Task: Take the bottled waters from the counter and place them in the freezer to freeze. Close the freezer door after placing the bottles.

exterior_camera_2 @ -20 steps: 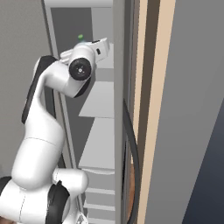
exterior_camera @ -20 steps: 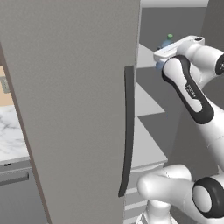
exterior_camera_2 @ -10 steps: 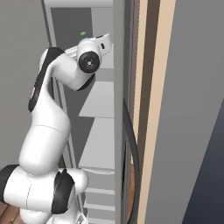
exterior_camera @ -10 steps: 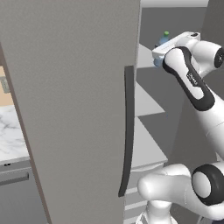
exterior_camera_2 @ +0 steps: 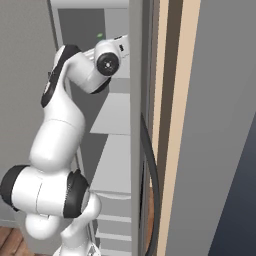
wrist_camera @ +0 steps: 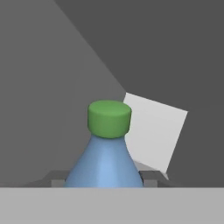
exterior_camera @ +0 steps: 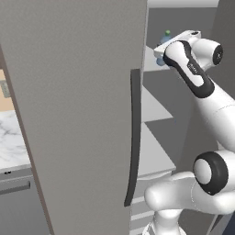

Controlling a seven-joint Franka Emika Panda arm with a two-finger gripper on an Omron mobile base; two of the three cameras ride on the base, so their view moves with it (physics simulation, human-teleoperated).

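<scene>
The claw (wrist_camera: 104, 183) is reaching up into the open freezer (exterior_camera: 158, 114), clamped on the blue bottle (wrist_camera: 105, 164) with the green cap (wrist_camera: 109, 118). In the hand view the bottle is sitting dead centre between the fingers, its shoulders filling the gap at 6 o'clock and its neck and cap pointing toward 12 o'clock, so its long axis is running across the claw's own line of sight. The finger tips themselves are mostly hidden behind the bottle's body.

In the left base view the bottle is showing as a patch of blue with a green dot at about 1 o'clock, just beyond the white hand and level with the top white shelf (exterior_camera: 151, 64). In the right base view the green cap is peeking out at about 11 o'clock, above the wrist.

The relation that matters now is bottle to shelf. In the hand view a pale shelf face (wrist_camera: 153, 131) is lying at about 3 o'clock from the cap, near the bottle, against the dark grey walls. Whether the bottle's base is already touching a shelf cannot be told, since the base is hidden.

The freezer door (exterior_camera: 73, 114) is standing wide open, filling the left base view from 9 o'clock to the centre, its dark handle (exterior_camera: 133, 137) running vertically. A strip of marble bench (exterior_camera: 11, 142) is showing at 9 o'clock behind it. My judgement is that the bottle still needs setting down on a shelf and releasing before the door can be shut.
</scene>
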